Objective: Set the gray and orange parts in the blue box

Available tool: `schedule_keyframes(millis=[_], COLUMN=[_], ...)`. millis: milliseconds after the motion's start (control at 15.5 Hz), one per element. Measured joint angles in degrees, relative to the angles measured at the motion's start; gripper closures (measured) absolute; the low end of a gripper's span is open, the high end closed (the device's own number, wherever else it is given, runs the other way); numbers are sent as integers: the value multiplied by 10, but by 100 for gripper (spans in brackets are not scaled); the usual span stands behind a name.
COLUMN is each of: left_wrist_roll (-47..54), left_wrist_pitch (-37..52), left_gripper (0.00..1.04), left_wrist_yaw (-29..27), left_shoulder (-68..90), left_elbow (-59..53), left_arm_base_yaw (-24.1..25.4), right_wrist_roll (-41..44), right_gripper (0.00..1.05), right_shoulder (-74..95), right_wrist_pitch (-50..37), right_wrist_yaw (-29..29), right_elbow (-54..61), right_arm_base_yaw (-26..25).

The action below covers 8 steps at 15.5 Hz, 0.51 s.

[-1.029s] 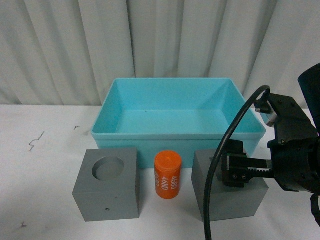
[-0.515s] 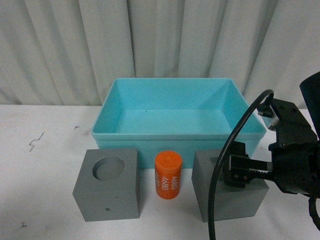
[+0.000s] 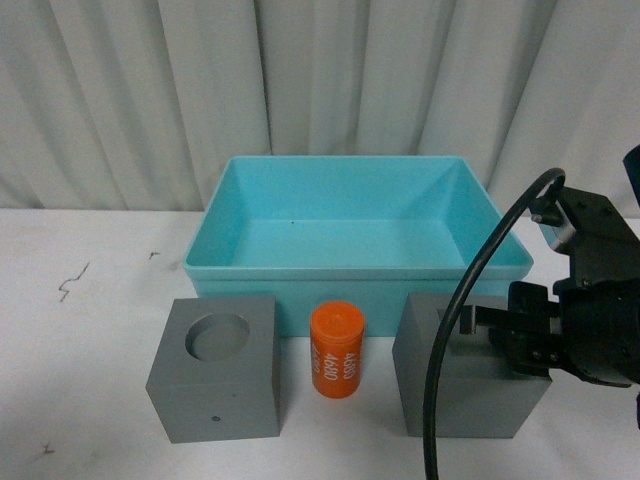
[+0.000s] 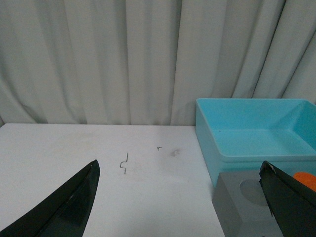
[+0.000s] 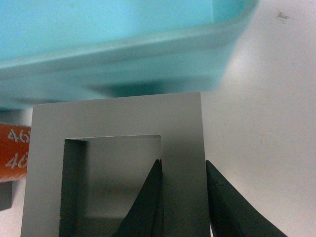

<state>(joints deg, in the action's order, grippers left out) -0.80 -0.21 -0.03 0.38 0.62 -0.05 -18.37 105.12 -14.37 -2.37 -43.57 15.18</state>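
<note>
1. A white table [image 3: 90, 380] carried everything.
2. The box [image 3: 355, 270] sat at the back.
3. In front of it stood a row: round-recess cube [image 3: 215, 370], upright cylinder [image 3: 336, 350], and square-recess cube [image 3: 470, 395]. The last apparently rested on the top, though it was partly hidden.
4. Small dark marks [image 3: 72, 283] lay toward the left.

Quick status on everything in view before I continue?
blue box: empty.
round-recess cube: on table, free.
orange cylinder: upright between the cubes.
square-recess cube: on table.
right gripper: straddling that cube's wall, grip unclear.
left gripper: open, empty.

A white tabletop [image 3: 90, 340] bears small dark scuffs [image 3: 72, 283] near its left edge; a pale pleated curtain [image 3: 150, 90] hangs behind its far edge.
</note>
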Motion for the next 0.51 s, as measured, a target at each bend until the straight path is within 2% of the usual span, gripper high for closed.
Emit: schedule_keyframes(millis=[257, 515], left_wrist_roll=[0, 0], left_wrist_pitch=[0, 0], left_gripper=[7, 7], left_wrist_yaw=[0, 0], left_shoulder=[0, 0], left_elbow=[0, 0], left_arm_base_yaw=[0, 0], right_wrist_roll=[0, 16], right_gripper=[86, 86], right_shoulder=[-121, -311], right_wrist_pitch=[15, 104], right_wrist_yaw=[-6, -16], right_elbow=[82, 96], right_arm_base_yaw=[-2, 24])
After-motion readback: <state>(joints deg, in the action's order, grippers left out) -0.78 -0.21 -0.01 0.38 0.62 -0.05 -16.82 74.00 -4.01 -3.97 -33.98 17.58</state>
